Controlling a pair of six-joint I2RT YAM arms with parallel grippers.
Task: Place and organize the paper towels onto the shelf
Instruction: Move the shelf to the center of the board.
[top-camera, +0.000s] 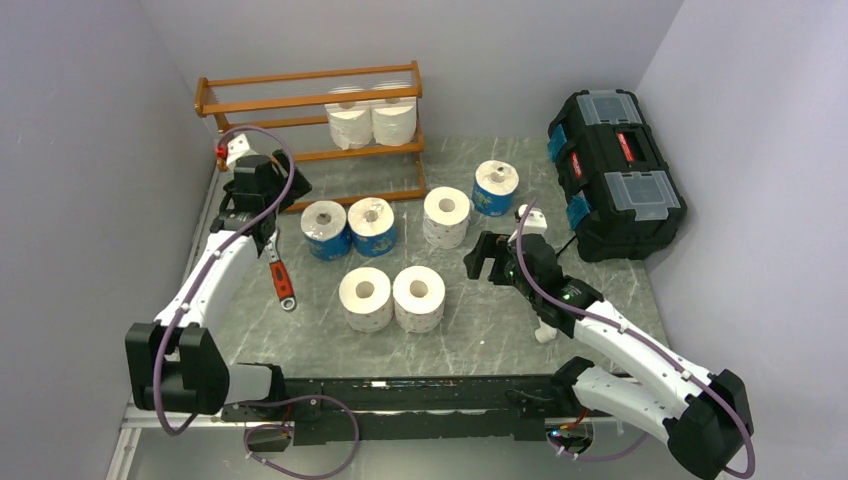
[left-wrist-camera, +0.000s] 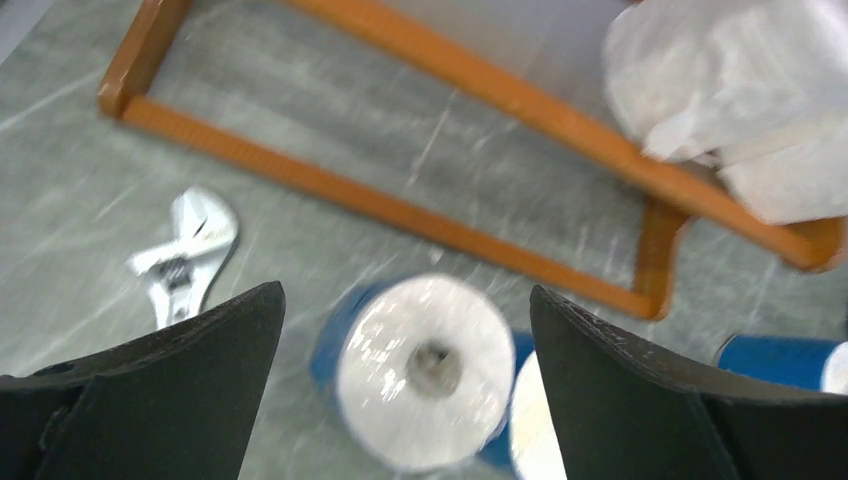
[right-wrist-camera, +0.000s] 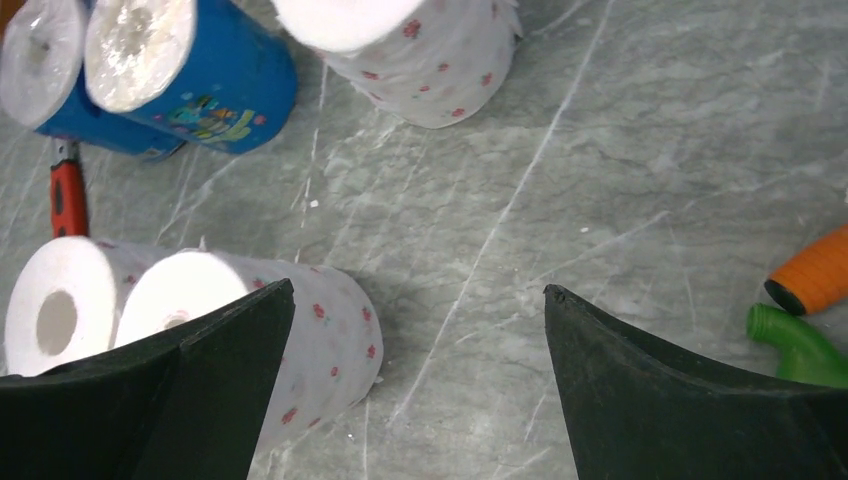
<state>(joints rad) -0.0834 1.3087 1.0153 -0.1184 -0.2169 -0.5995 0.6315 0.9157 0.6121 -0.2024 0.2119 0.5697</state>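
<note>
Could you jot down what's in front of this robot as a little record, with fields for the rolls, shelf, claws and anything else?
shelf: wooden shelf, back left
on shelf: two white rolls, middle tier
off shelf: six rolls, three blue-wrapped
left claw: open, empty
right claw: open, empty
other: wrench, black toolbox

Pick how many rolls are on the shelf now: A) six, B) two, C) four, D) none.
B: two white rolls stand side by side at the right end of the shelf.
</note>
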